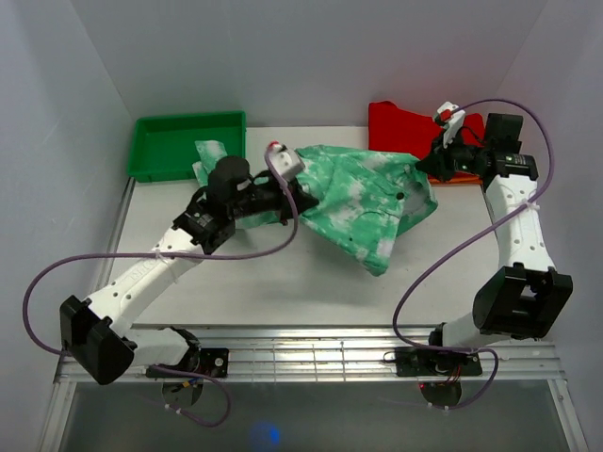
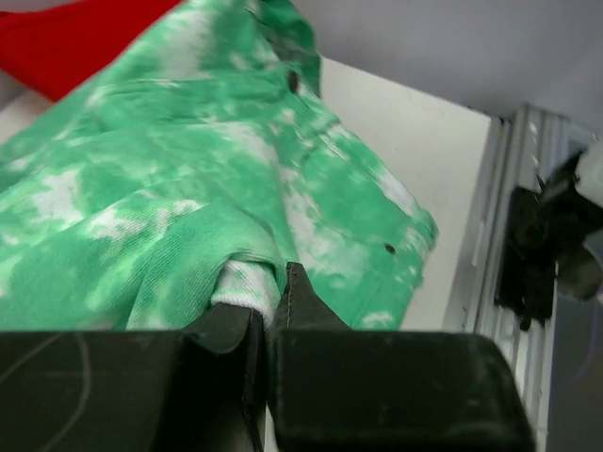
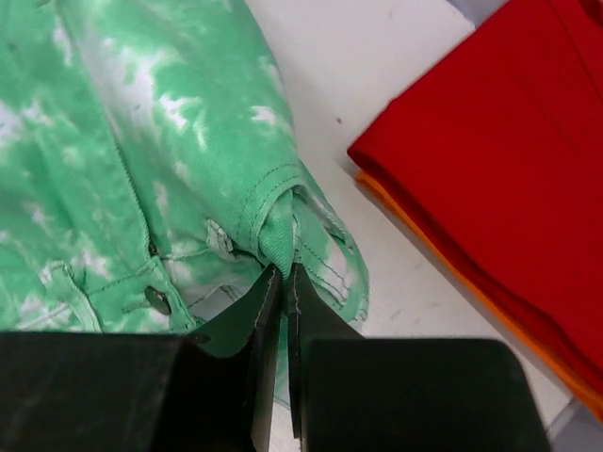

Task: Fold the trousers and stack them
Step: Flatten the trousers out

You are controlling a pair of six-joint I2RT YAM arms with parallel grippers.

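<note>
Mint-green, white-blotched trousers (image 1: 363, 202) are held up off the table between my grippers, 1 end by the green bin (image 1: 179, 141). My left gripper (image 2: 273, 297) clamps a fold, my right gripper (image 3: 284, 278) the waistband beside the red folded garment (image 3: 490, 169); open surface nearer me

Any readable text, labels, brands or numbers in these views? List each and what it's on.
No legible text in any view.
Faint dark marks on the left arm's white link: too small to read.
No print visible on the mint-green tie-dye cloth trousers, the red folded garment or the green plastic bin.
</note>
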